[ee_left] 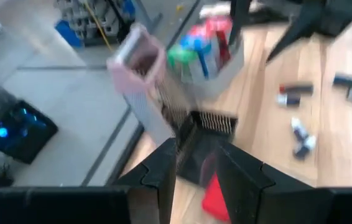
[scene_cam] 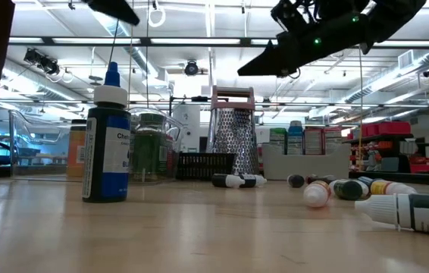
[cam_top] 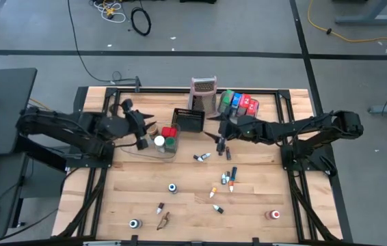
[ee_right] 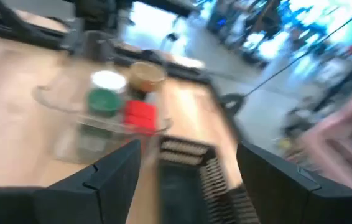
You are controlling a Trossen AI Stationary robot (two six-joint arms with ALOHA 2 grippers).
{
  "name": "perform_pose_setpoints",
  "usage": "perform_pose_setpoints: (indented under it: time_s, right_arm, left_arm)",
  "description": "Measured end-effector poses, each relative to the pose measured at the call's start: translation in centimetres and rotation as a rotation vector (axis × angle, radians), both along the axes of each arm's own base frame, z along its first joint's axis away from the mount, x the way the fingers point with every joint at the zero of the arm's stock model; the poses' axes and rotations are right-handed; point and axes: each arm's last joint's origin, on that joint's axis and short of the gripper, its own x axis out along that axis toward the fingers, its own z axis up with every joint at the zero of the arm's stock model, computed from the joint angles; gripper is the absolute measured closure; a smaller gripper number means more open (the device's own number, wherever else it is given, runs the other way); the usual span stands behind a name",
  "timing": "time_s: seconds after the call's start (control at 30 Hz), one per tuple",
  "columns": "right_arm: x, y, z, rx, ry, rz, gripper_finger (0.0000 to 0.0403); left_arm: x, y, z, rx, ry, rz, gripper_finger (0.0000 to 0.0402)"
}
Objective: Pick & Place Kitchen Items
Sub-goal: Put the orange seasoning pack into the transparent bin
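A clear tub [cam_top: 154,152] at the table's left holds jars with white [cam_top: 158,141], green [cam_top: 171,144] and red [cam_top: 169,132] lids. My left gripper [cam_top: 150,125] hovers open high above the tub's far left side, pointing at the black mesh basket [cam_top: 188,119]. Right of the basket my right gripper [cam_top: 215,130] hangs in the air, open wide and pointing at the tub [ee_right: 101,118]. Neither gripper has anything between its fingers [ee_left: 163,168] [ee_right: 117,168]. Red, blue and green packets [cam_top: 240,102] stand in the grey tray. Several small bottles [cam_top: 228,178] lie on the wood.
A tall silvery grater [cam_top: 204,92] stands at the far edge, between basket and tray. Loose bottles [cam_top: 202,156] lie below my right gripper, and others are scattered toward the near edge [cam_top: 134,223] [cam_top: 273,214]. One blue-capped bottle [scene_cam: 107,136] stands upright near the front.
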Motion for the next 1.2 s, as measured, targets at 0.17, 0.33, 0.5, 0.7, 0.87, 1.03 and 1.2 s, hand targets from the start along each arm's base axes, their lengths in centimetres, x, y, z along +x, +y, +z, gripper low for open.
perform_pose_setpoints:
  time_s: [0.17, 0.33, 0.5, 0.7, 0.87, 1.03, 1.2]
  right_arm:
    - [0.0, 0.2, -0.6, 0.099, 0.026, 0.029, 0.0128]
    - [0.1, 0.2, -0.8, 0.105, 0.035, 0.049, 0.0129]
    - [0.4, 0.3, -0.9, 0.114, 0.018, 0.079, 0.0129]
    - [0.5, 0.1, -1.1, 0.113, 0.015, 0.074, 0.0128]
    - [0.6, 0.1, -1.0, 0.112, 0.008, 0.074, 0.0128]
    - [0.6, 0.1, -1.0, 0.112, 0.007, 0.074, 0.0128]
    - [0.6, 0.1, -1.0, 0.111, 0.005, 0.074, 0.0128]
  left_arm:
    - [0.1, 0.0, -3.2, -0.024, -0.058, -0.002, 0.0286]
    - [0.4, -0.1, -5.1, -0.035, -0.074, -0.021, 0.0286]
    - [0.7, -0.4, -6.7, -0.08, -0.082, -0.096, 0.0286]
    - [1.0, -1.0, -8.5, -0.185, -0.084, -0.275, 0.0286]
    - [1.3, -1.8, -9.6, -0.317, -0.124, -0.494, 0.0286]
    - [1.7, -3.3, -10.0, -0.38, -0.167, -0.861, 0.0286]
    - [2.3, -4.7, -9.6, -0.407, -0.247, -0.99, 0.0286]
